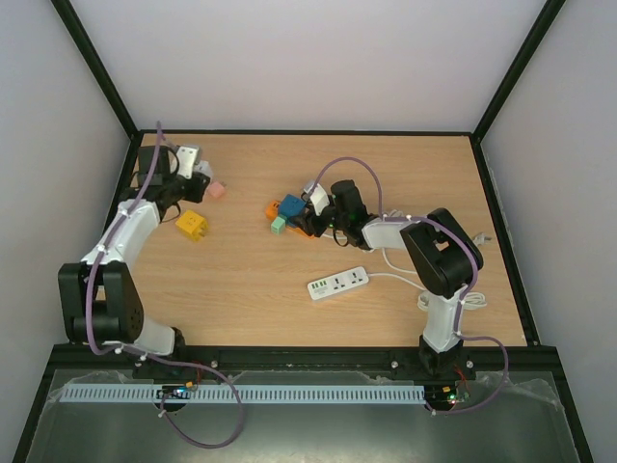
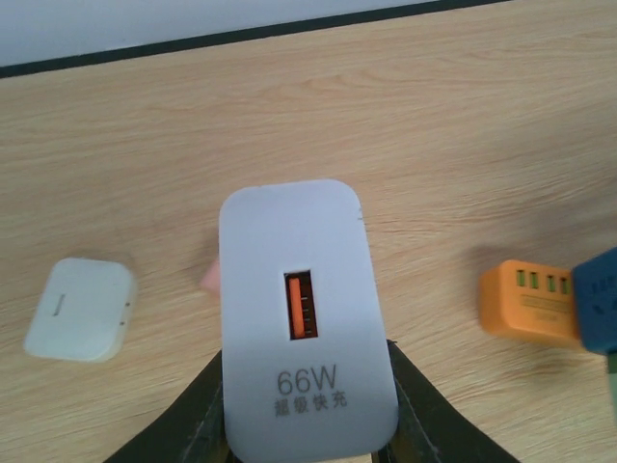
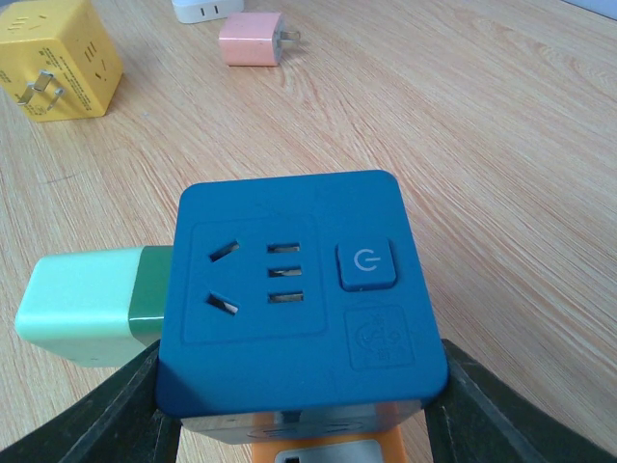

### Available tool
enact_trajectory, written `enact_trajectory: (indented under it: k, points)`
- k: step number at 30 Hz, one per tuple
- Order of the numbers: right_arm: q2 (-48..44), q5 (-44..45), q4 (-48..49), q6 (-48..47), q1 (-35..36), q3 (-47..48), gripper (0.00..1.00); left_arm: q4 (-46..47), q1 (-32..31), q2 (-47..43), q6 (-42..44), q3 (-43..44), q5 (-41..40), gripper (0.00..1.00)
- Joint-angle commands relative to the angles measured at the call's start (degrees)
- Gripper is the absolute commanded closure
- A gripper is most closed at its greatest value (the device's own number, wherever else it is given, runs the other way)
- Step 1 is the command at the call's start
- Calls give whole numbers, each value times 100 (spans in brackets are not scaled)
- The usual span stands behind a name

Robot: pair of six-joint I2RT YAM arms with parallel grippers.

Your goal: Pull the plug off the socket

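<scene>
Holds grey 66W charger (image 2: 294,318) between left gripper (image 2: 308,410) jaws, lower centre of frame. Clamps blue socket cube (image 3: 299,289) in right gripper (image 3: 304,424), frame centre, mint-green plug (image 3: 87,304) against its left face. Beyond, upper left: yellow cube (image 3: 58,58), pink plug (image 3: 253,39).

Wooden table (image 1: 260,318); bearing yellow cube (image 1: 191,226), pink charger (image 1: 216,190), white power strip (image 1: 338,283).

A: Where's the left gripper (image 1: 191,172)?
B: Far left of the power strip (image 1: 338,283), arm stretched forward, jaws clamped on a white charger (image 2: 294,318).
A: And the right gripper (image 1: 310,204)?
B: Just beyond that power strip, elbow bent, gripping a blue socket cube (image 3: 294,299).
</scene>
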Motion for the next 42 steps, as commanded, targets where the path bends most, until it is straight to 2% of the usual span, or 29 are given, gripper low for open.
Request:
enact_trajectory:
  k: [1,7,14,25,33,37,42]
  points:
    - [287,219,-540,-124,0,-24,84,-360,380,379,344,407,622,98]
    - [284,225,-562,-150,0,-22,84,-773,512,1259,517,1039,1153,98]
    - [305,225,-577,-175,0,-9,84,-856,436,2347,146,1933,1555,95]
    - [285,220,-590,-211,0,-27,84,-854,-63,3762,-273,3135,1546,93]
    - [242,239,-620,-262,1,-41,84,-1326,-177,4587,-162,4086,1232,91]
    - [243,265,-625,-281,0,-43,84,-1376,-177,4815,-157,4348,1129,88]
    - [259,295,-612,-288,0,-60,83,-1415,-168,5024,-281,4557,1026,80]
